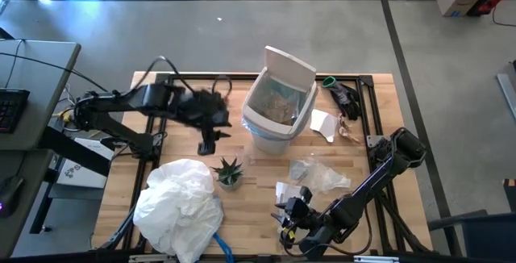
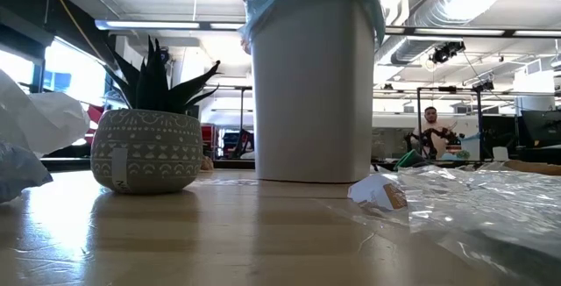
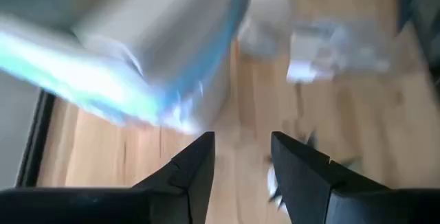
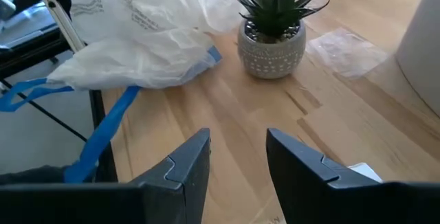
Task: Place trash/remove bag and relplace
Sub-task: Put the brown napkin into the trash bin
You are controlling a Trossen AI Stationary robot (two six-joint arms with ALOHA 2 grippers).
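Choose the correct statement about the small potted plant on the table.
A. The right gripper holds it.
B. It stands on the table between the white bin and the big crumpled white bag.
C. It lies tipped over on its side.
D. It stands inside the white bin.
B. In the high view the potted plant stands upright on the table, with the white bin beyond it and the crumpled white bag beside it; no gripper touches it.

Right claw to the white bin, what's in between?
In the high view, clear plastic wrappers and a white paper scrap lie on the table between the right claw and the bin.
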